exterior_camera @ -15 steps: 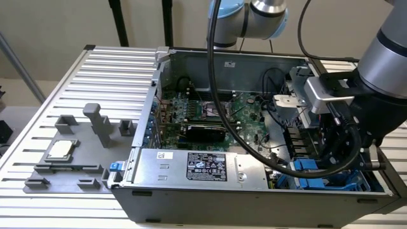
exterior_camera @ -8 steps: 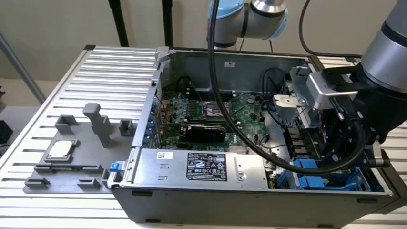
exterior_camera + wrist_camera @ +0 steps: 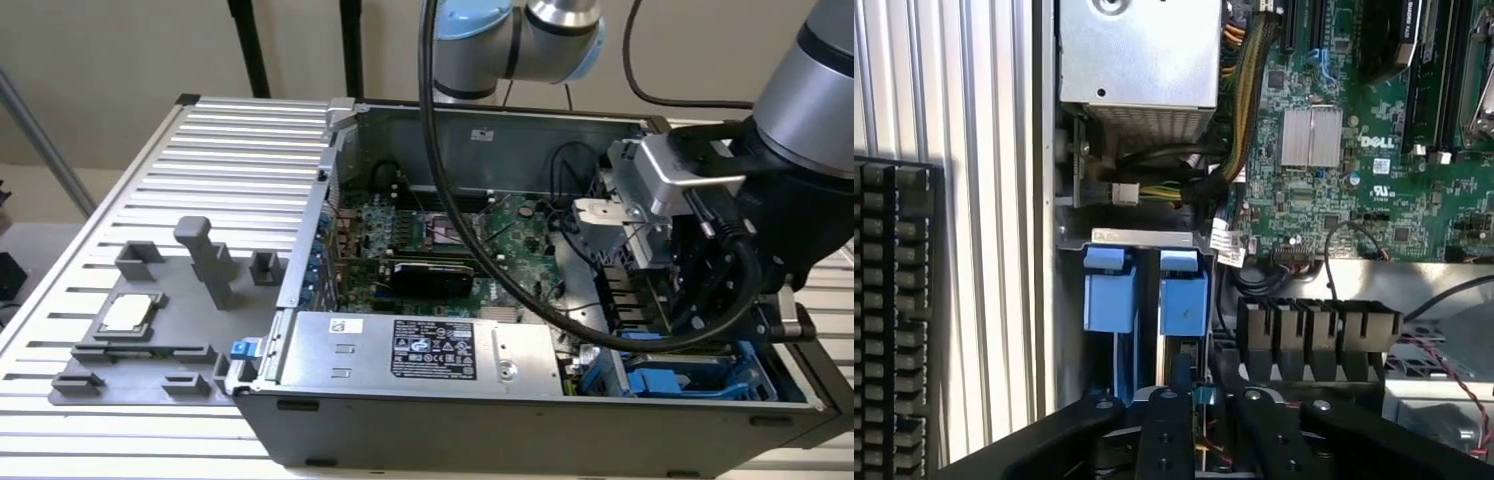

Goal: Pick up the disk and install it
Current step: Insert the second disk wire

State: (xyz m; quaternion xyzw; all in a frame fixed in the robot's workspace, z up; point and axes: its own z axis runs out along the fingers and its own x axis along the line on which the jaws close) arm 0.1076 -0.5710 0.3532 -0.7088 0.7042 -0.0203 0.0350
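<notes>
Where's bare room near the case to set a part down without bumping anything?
Bare slatted table lies beyond the grey fixture, at the exterior view's left of the case; a narrower strip runs between the keyboard and the case wall. Crowded: the blue drive bay, under the arm and cables.
</notes>
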